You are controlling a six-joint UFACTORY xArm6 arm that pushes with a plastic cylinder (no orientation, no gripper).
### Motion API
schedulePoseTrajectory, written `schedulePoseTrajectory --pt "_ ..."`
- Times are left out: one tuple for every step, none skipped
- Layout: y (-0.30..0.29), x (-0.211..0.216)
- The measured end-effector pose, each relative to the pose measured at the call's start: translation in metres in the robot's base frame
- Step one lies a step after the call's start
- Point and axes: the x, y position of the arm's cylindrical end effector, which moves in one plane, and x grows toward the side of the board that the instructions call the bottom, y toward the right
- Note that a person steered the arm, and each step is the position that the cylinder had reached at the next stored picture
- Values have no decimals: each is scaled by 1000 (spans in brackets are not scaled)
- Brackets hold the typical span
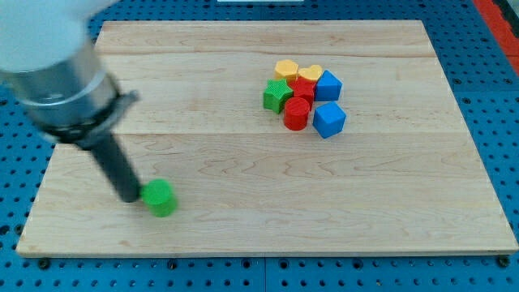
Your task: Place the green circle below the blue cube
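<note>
Near the board's [243,235] bottom-left corner: my tip [132,197] sits on the wood, touching or just beside the left side of the green circle [160,197]. Rod leans up and toward the view's left into the blurred grey arm body at the top-left corner.

Jaw state: no jaws on this rig, just the straight dark rod, so nothing spread or pinching.

Green circle is alone, close to the bottom edge, well apart from every other block.

Other blocks are packed in one cluster in the upper-right part of the board, mostly touching:
- yellow block [285,70] at the cluster's top-left, shape looks roughly hexagonal, can't tell for sure
- yellow heart [309,74] just right of it
- blue triangle [328,85] on the cluster's right side
- second blue block [328,119] below it, nearer the bottom edge, a cube
- green star [277,96] on the cluster's left side
- red block [303,89] in the middle, mostly hidden by its neighbours, shape unclear
- red cylinder [297,113] below that, just left of the second blue block

Board lies on a blue perforated table [16,162], visible along all four edges.
</note>
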Motion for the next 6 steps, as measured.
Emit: schedulePoseTrajectory --pt "80 -12" --pt "51 13" --pt "13 59" --pt "88 72" --pt "134 35" --pt "205 3"
